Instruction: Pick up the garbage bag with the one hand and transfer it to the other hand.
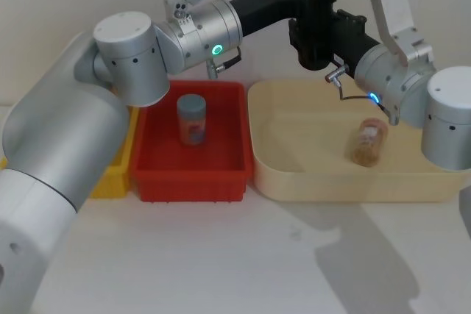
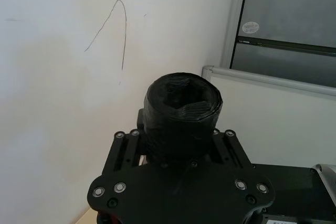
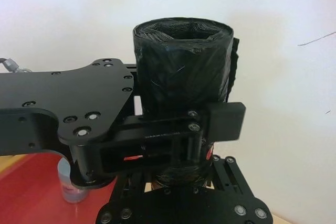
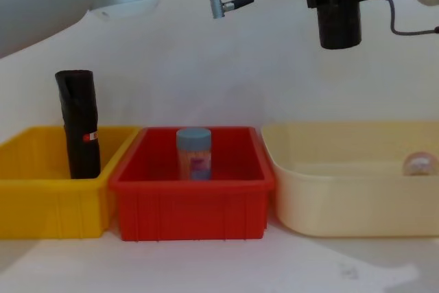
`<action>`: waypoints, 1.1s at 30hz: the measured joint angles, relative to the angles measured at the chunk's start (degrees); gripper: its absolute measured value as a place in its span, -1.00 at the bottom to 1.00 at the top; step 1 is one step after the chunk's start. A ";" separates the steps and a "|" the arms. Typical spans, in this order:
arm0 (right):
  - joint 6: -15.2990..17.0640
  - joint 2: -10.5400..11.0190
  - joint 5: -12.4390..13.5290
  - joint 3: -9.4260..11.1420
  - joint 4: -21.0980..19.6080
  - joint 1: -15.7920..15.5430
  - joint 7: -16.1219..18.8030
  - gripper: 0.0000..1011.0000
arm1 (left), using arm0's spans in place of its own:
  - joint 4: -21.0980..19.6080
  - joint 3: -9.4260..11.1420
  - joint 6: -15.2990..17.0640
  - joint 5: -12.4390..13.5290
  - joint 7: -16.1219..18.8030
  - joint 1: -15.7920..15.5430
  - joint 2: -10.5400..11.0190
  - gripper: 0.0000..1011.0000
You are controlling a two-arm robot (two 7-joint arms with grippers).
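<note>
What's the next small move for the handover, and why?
Probably open the left gripper and back it away. Both it and the right gripper appear clamped on the upright garbage bag, held high above the red bin and cream bin, so the receiving grip looks set.

White bench point(image 1: 221, 255), plain off-white wall point(image 4: 274, 80) right behind it. On the wall, thin dark scribble lines point(image 2: 123, 19) run up high. Beside the wall there's a grey framed window point(image 2: 289, 24) with a small round sticker point(image 2: 250, 28), and a white ledge point(image 2: 273, 80) just under it.
</note>
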 joint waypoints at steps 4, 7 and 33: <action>-0.01 -0.03 -0.03 -0.01 0.03 0.02 -0.02 0.00 | 0.00 0.00 0.00 0.00 0.00 0.00 0.00 0.27; 0.00 -0.03 -0.09 0.02 0.03 0.02 -0.04 0.00 | 0.00 0.00 0.00 0.00 0.00 0.00 0.00 0.46; 4.81 0.57 -2.10 6.85 1.10 -2.11 -6.67 0.00 | 0.00 -0.02 0.00 0.00 0.01 0.00 0.00 0.98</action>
